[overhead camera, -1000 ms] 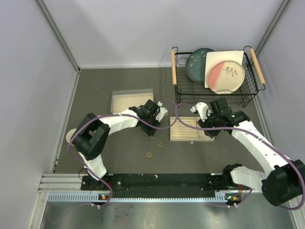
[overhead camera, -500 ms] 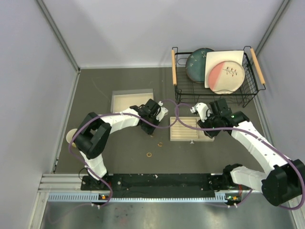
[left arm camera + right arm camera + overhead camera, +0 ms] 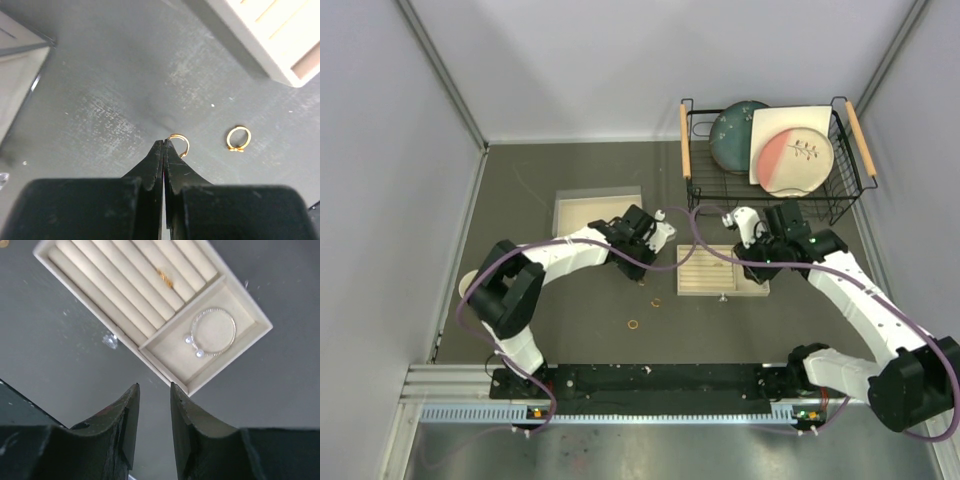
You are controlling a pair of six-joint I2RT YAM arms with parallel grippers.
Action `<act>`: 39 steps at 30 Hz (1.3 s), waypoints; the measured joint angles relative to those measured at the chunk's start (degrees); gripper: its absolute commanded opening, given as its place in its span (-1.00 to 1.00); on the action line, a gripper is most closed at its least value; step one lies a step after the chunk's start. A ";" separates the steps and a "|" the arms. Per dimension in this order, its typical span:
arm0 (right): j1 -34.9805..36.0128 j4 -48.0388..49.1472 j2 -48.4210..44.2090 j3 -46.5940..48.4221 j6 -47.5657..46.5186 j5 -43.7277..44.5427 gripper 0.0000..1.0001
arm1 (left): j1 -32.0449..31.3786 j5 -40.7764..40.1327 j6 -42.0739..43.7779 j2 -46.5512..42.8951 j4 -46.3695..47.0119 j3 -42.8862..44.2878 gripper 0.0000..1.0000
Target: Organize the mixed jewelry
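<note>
In the left wrist view my left gripper (image 3: 165, 142) is shut, its tips down on the grey table with the edge of a small gold ring (image 3: 181, 144) pinched at the very tip. A second gold ring (image 3: 238, 138) lies loose just to the right. From above, the left gripper (image 3: 641, 278) stands left of the beige tray (image 3: 695, 290), with two rings (image 3: 656, 302) (image 3: 633, 324) nearer the arms. My right gripper (image 3: 154, 385) hangs open and empty above the tray's corner (image 3: 175, 382). A silver bracelet (image 3: 212, 332) lies in the tray's square compartment and a gold ring (image 3: 165, 277) sits in a slot.
A black wire dish rack (image 3: 770, 150) with plates stands at the back right. An open beige box (image 3: 595, 210) lies behind the left arm. A cream cup (image 3: 470, 285) peeks out at the far left. A tiny clear piece (image 3: 110, 340) lies beside the tray.
My left gripper's jaws have come together on the gold ring at the table. The right gripper has drifted slightly towards the back, still open.
</note>
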 measured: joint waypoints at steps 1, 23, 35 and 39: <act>-0.31 0.00 0.02 0.74 0.57 -0.76 -0.36 | 0.00 0.28 0.24 -1.03 0.04 0.00 -1.00; -7.93 3.78 18.75 22.80 13.94 -40.83 -0.06 | -1.11 1.40 2.38 -19.34 2.16 9.84 -1.00; -2.19 10.64 28.04 29.94 23.67 -46.82 -0.14 | -3.21 -3.10 2.32 -20.00 3.52 10.88 -1.00; -0.83 11.93 28.79 30.86 25.49 -46.64 -0.17 | -3.72 -4.17 2.14 -19.47 3.89 10.99 -1.00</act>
